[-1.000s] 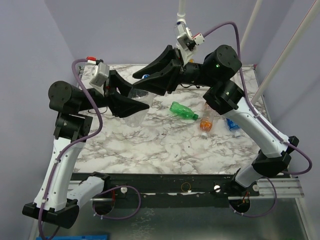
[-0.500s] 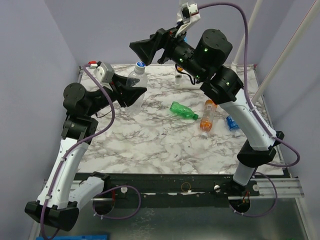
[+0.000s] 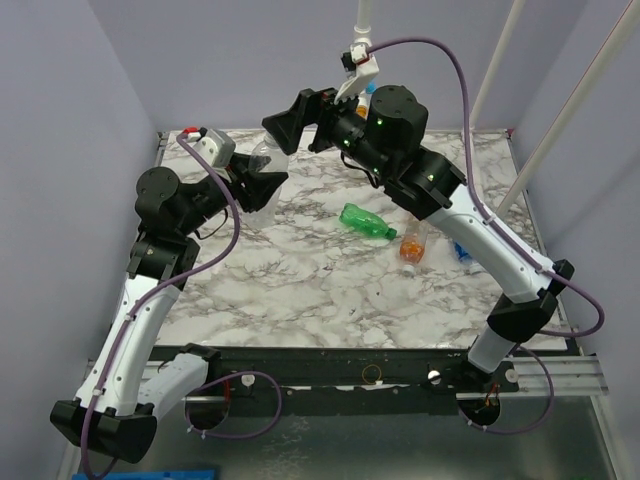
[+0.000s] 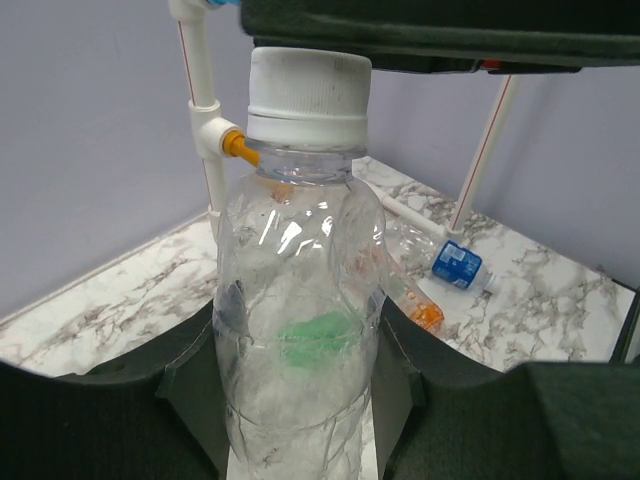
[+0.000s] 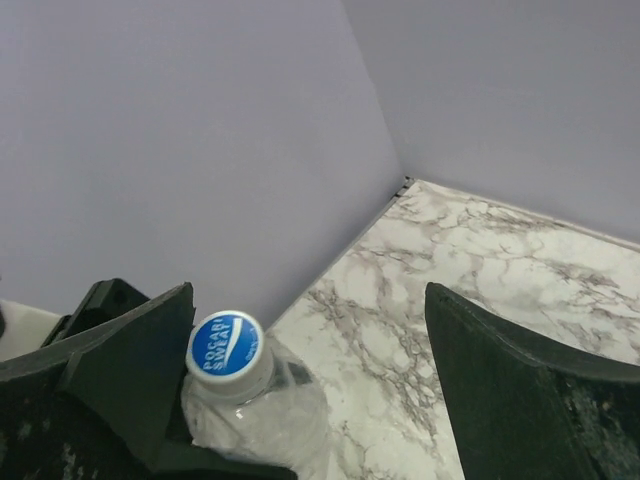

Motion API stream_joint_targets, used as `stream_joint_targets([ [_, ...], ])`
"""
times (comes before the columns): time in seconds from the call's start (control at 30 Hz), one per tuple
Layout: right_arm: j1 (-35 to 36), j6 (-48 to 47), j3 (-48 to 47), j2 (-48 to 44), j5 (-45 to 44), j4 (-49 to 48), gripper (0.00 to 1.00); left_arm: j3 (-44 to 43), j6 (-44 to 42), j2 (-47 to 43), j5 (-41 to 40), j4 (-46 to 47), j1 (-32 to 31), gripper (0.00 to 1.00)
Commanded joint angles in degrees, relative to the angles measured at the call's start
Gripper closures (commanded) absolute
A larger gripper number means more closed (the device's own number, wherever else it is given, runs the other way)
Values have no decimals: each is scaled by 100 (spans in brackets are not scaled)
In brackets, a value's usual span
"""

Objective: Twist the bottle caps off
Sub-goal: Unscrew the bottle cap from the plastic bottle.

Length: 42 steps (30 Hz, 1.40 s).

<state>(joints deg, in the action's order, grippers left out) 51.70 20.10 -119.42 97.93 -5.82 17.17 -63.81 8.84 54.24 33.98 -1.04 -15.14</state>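
- Left hand (image 3: 258, 188): closed round the body of the clear bottle (image 4: 298, 330), a finger on either side and nothing else in it.
- Clear bottle: upright, its long axis vertical and neck uppermost. It is held over the 10 o'clock corner of the worktop (image 3: 300, 290).
- Cap (image 5: 226, 345): seated on the neck, white skirt and blue printed top, not yet off.
- Right hand (image 5: 308, 300): spread wide, holding nothing, poised above the cap.
- Relation that matters: seen from my right wrist, the cap sits at about 8 o'clock from the middle of the gap, close by one finger and well away from the other. Whether it touches that finger I cannot tell.
- Judgement: my right hand is the nearer one for the cap. It should centre over the neck and come down along the bottle's axis before closing.
- Remaining stock, lying flat from the middle of the worktop out to about 3 o'clock: green bottle (image 3: 366, 222), orange bottle (image 3: 411, 243), and blue-label bottle (image 4: 455, 265).
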Motion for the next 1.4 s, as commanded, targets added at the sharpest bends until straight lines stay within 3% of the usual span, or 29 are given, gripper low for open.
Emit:
stream_joint_targets([
  [0.0,77,97,227,-244,749,-398,0,148,-145,-30,-154,209,16,100],
  [0.2,76,219,347,-94,1222,-638,1,161,-145,6,-40,201,17,100],
  [0.33,75,301,318,23,1167,-642,8,98,-111,-8,-15,201,19,100],
  [0.63,68,391,139,199,1323,-669,43,168,-254,-66,0,183,19,100],
  [0.93,61,409,167,205,1426,-634,51,59,-41,-56,75,242,18,100],
  [1.0,53,396,147,179,1404,-634,70,-26,72,-45,214,243,19,100],
  [1.03,53,367,149,156,1411,-655,89,-70,136,-30,300,244,15,100],
  [1.07,44,362,183,104,1417,-697,99,-122,192,-27,418,244,14,100],
  [1.23,-9,351,873,-360,1851,-1427,99,-237,549,-40,912,293,10,100],
  [1.37,-55,185,1012,-566,3030,-1861,99,-308,959,-72,1512,359,11,100],
])
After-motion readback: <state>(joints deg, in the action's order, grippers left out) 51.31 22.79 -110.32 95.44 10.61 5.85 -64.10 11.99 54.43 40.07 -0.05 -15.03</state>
